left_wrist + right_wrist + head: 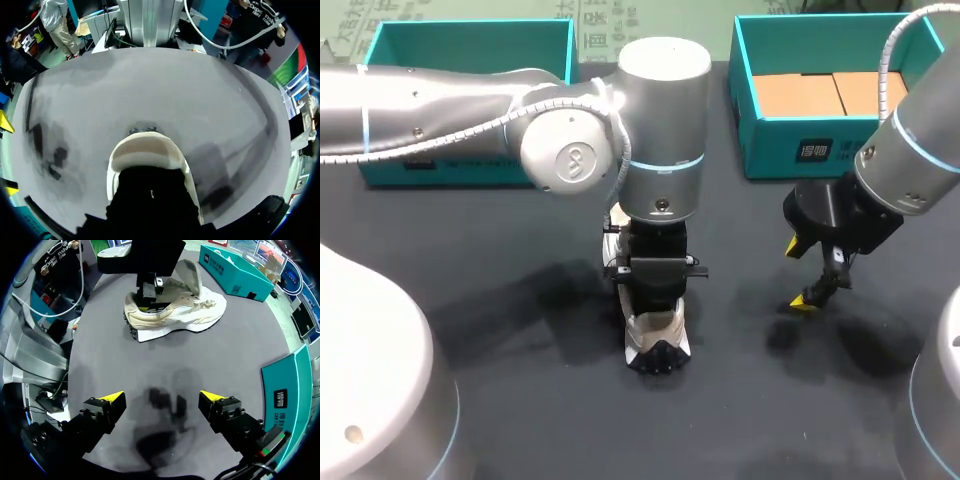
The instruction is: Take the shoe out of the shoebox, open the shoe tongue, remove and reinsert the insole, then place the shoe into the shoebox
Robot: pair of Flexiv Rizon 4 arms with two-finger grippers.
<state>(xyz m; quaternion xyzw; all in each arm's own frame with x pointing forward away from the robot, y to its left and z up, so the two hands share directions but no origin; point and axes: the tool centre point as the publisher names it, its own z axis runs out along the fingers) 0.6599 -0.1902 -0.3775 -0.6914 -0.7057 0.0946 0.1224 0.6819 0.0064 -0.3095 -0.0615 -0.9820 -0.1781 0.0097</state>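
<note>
Shoe [657,348] outside — R shoebox [772,150] holds brown card [800,96], prob.; R hand [162,398] apart, L hand [658,282] unclear.

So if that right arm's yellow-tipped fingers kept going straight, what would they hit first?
Probably just the dark table: the right gripper points down at a bare patch of it, fingers open with nothing between them. The white shoe lies well clear of that line.

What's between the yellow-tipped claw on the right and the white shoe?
Nothing: only bare dark table separates the right gripper from the shoe, clearest in the right wrist view.
</note>
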